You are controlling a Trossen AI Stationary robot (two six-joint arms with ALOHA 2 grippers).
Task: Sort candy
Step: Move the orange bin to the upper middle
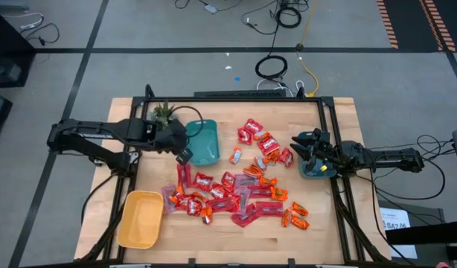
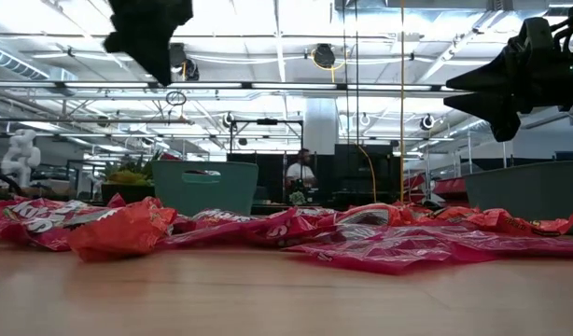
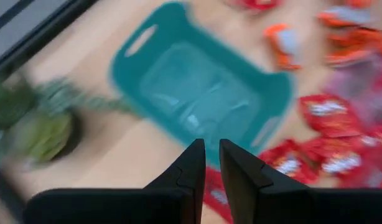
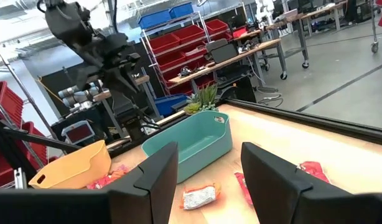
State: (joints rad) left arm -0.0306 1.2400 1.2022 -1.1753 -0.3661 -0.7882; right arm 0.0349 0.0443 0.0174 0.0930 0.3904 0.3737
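- My left pincer [image 1: 182,155] hangs above the table at the near edge of the teal bin [image 1: 203,141], between the bin and the heap of candy [image 1: 236,190]. Its fingers [image 3: 192,168] are nearly pressed together, with only a thin slit between them, and I see nothing pinched there.
- I judge it sits there because that is the shortest path between heap and bin: one short reach either way.
- The teal bin looks bare inside from my left wrist view, so the sorting seems barely begun.
- The candy lies loose on the wood in the middle of the table: red squarish packets, longer pinkish flat ones, small orange pieces at the right fringe. One pale-wrapped piece [image 4: 198,196] lies apart, just beside the teal bin.
- My right pincer [image 1: 303,147] hovers at the right side of the table, over a second dark teal bin [image 1: 313,170], fingers spread, holding nothing. It points toward the pile, ready for the packets nearest it.
- The yellow bin [image 1: 139,218] waits at the front left corner, right beside the heap; it also looks bare.
- A potted plant [image 1: 164,113] stands to the left of the teal bin, close to my left arm, so I should swing clear of it.
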